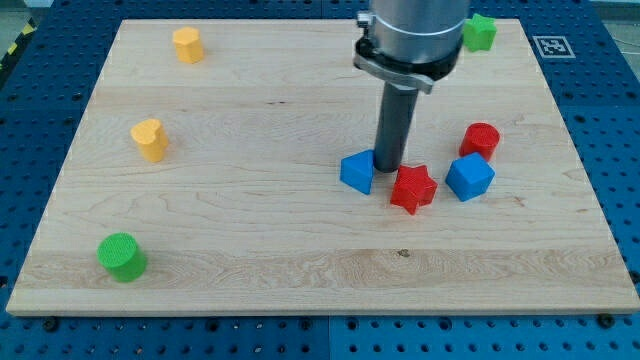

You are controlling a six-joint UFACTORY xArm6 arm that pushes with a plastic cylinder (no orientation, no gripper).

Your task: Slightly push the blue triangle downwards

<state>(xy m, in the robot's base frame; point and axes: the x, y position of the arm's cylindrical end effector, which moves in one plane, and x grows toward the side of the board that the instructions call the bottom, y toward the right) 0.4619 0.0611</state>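
Blue triangle [357, 172] touching my tip [387, 167], red star [413, 188] beside, no gripper fitted

Eight blocks in all on the wooden board [250, 250], counted by colour and placed from my tip [388, 167].

Blue, two: a blue triangle [357, 172] touching the tip on the view's left, and a blue cube [469, 177] off toward the view's right.

Red, two: a red star [413, 188] just beside the tip, toward the view's bottom right, and a red cylinder [481, 139] farther to the view's right.

Yellow, two: a yellow heart [149, 139] and a yellow hexagon [187, 45], both well apart toward the view's left.

Green, two: a green cylinder [122, 257] far toward the view's bottom left, and a green block [480, 32] toward the view's top right, shape unclear.

One rod, one tip.
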